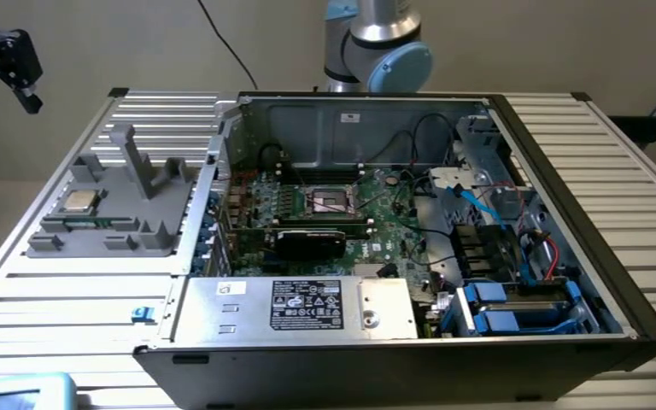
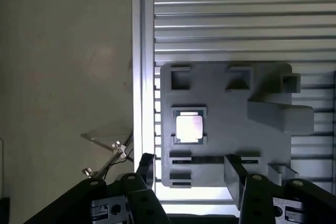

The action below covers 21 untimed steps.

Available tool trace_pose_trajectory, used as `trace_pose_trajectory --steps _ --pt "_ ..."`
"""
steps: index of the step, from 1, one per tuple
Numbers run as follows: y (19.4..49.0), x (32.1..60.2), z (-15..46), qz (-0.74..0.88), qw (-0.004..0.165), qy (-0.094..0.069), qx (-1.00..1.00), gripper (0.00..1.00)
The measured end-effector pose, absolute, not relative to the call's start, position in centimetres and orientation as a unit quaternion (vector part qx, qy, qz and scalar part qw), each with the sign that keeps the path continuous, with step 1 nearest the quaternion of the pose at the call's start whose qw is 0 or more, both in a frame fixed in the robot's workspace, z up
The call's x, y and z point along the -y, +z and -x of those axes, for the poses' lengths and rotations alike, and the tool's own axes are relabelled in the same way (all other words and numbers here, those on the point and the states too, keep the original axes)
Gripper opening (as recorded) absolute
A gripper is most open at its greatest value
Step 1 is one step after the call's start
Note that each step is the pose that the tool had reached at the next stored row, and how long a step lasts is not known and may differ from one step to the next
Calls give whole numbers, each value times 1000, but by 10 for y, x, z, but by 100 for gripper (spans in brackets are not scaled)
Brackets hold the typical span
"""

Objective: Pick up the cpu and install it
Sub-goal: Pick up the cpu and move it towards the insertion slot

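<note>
Slatted metal surface [image 1: 66, 290]: near its edge lies a small flat silver-topped square cpu [image 1: 79, 202] [image 2: 189, 127], likely light and fragile; grip opposite rims. Black tool [image 1: 7, 98] [image 2: 190, 174] hangs open, apart.

gripper [image 1: 4, 96]: hung jaws apart at exterior view's left | cpu [image 1: 81, 202]: lay in grey fixture [image 1: 106, 232] | open computer case [image 1: 340, 128]: stood beside fixture

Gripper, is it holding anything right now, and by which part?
Nothing is held. The gripper has its jaws open; the cpu lies apart in the grey holder.
</note>
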<state>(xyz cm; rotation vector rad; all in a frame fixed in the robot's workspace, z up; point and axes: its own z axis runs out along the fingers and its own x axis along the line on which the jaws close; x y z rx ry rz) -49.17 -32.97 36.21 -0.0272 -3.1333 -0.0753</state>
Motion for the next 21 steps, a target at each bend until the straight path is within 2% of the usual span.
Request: trace_pose_trajectory --steps 8,15,21 --pt "348 333 495 -1 5 -23 1000 65" --pt "344 332 495 -19 6 -2 1000 65" --pt "333 332 495 -19 5 -3 1000 65"
